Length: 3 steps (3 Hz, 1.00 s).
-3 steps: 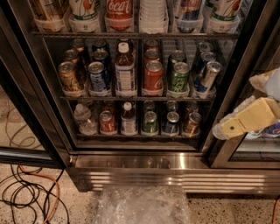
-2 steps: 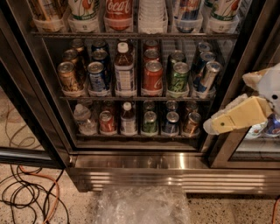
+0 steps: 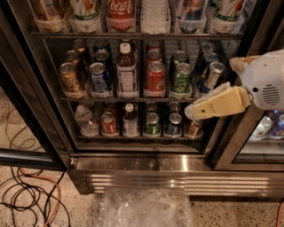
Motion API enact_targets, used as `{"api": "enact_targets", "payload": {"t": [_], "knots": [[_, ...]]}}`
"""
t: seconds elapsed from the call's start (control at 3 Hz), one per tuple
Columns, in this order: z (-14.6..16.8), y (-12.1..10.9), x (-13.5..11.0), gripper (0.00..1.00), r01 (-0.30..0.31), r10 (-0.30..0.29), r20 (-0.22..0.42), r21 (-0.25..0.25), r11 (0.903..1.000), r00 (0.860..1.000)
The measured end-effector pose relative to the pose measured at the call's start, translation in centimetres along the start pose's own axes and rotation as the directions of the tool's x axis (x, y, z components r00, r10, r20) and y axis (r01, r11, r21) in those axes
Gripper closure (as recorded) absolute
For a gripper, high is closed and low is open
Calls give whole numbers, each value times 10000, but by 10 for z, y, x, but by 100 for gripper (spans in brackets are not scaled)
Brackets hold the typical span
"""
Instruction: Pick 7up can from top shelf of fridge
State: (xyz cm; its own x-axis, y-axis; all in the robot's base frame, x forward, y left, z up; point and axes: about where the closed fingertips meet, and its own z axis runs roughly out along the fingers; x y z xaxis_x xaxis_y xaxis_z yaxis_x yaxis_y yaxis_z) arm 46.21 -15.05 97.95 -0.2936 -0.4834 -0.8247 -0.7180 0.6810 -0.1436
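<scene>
Floor cables (image 3: 26, 199): were seen coiled at the far left, beside the fridge (image 3: 146, 166). They were judged a snag risk if the base was driven closer.
7up can (image 3: 85, 9): was found toward the left of the top shelf (image 3: 146, 34), seated in a white cup holder. Only its lower part was shown.
Coca-Cola can (image 3: 120, 9): was set just beside it on the right, so little side room was judged to be left.
Gripper (image 3: 191, 113): was held low at the right, in front of the lower racks, well below and to the right of the target. It was open.
Step in hand: the reach was judged barely begun, with a rise and a leftward carry needed.
Approach: a straight entry from the front, centred on the can, was advised.
Withdrawal: the can was to be lifted out of its holder before being drawn over the front rail.
</scene>
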Motion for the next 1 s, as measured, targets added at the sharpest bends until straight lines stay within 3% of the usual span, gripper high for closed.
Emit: {"api": "enact_targets", "payload": {"t": [0.33,0.67,1.0], "knots": [[0,2,3,0,-7,7,-116,-67,10000,9999],[11,4,-9,0,-312,301,430,245,9992,9986],[40,21,-40,0,-740,662,1586,442,9963,9851]]}}
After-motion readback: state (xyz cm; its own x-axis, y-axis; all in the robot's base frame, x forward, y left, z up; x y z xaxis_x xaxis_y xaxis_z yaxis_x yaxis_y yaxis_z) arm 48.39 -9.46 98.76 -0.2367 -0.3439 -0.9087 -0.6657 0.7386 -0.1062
